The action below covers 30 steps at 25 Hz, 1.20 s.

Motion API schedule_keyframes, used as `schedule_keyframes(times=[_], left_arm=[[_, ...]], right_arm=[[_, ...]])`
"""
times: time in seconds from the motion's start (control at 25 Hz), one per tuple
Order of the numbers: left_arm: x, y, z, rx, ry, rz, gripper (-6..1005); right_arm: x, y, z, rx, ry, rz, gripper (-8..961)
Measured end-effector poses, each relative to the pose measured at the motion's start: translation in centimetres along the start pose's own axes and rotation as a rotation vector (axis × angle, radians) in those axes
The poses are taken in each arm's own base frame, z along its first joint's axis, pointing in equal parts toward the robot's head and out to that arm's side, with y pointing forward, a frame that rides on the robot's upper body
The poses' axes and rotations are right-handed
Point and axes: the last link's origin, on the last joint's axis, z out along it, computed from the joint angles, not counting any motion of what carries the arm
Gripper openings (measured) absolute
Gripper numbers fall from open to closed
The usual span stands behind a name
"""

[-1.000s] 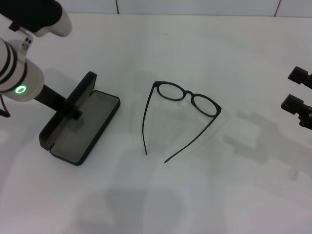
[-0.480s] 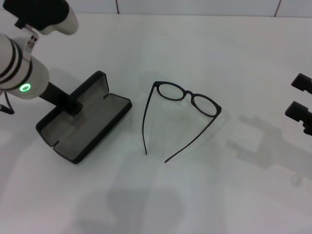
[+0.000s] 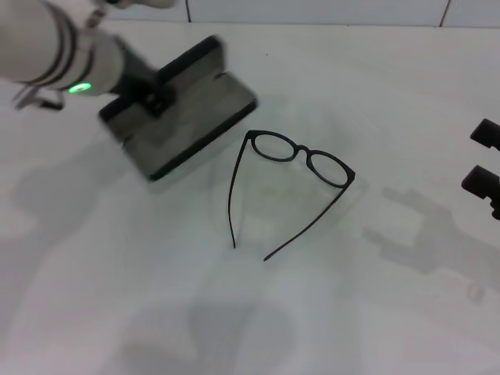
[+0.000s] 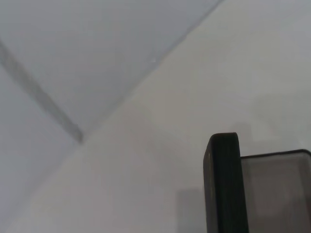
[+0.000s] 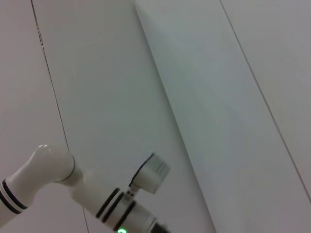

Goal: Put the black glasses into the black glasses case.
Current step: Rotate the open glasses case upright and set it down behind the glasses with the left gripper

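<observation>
The black glasses [image 3: 301, 160] lie on the white table [image 3: 375, 312] near its middle, with both temple arms unfolded and pointing toward me. The black glasses case [image 3: 187, 117] is open, grey lining up, and appears raised off the table behind and left of the glasses. My left gripper [image 3: 154, 98] is shut on the case at the free edge of its lid. The left wrist view shows the upright lid edge of the black glasses case [image 4: 222, 184] beside the grey lining. My right gripper [image 3: 484, 156] is open at the right edge, well away from the glasses.
A tiled wall [image 3: 312, 12] borders the table's far edge. The right wrist view shows only wall panels and my left arm [image 5: 73, 189].
My left arm has carried the open case up and toward the back right, from the table's left side to just behind the glasses. The glasses and right gripper have stayed put.
</observation>
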Motion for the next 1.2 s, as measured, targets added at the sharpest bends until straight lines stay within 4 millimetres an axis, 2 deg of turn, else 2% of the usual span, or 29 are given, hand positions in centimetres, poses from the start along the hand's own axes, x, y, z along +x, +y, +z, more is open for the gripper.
schedule_keyframes(times=[0.12,0.28,0.56,0.8,0.96,1.2], left_arm=[[2.5,1.0,0.9,0.049,0.120,0.187,194],[4.3,2.8,2.4,0.104,0.235,0.409,194],[5.0,5.0,5.2,0.147,0.305,0.651,194],[5.2,6.0,7.0,0.141,0.309,0.718,147],[5.4,6.4,7.1,0.156,0.339,0.721,103],[5.6,6.4,6.9,0.182,0.379,0.709,103]], right_arm=[[0.1,0.2,-0.2,0.002,-0.002,0.004,844],[0.5,0.5,-0.7,0.014,-0.004,0.010,844],[0.9,0.8,-0.8,0.021,-0.014,0.019,843],[1.1,0.8,-0.7,0.021,-0.018,0.026,843],[1.2,0.9,-0.7,0.023,-0.021,0.029,844],[1.2,0.9,-0.7,0.024,-0.021,0.027,844]])
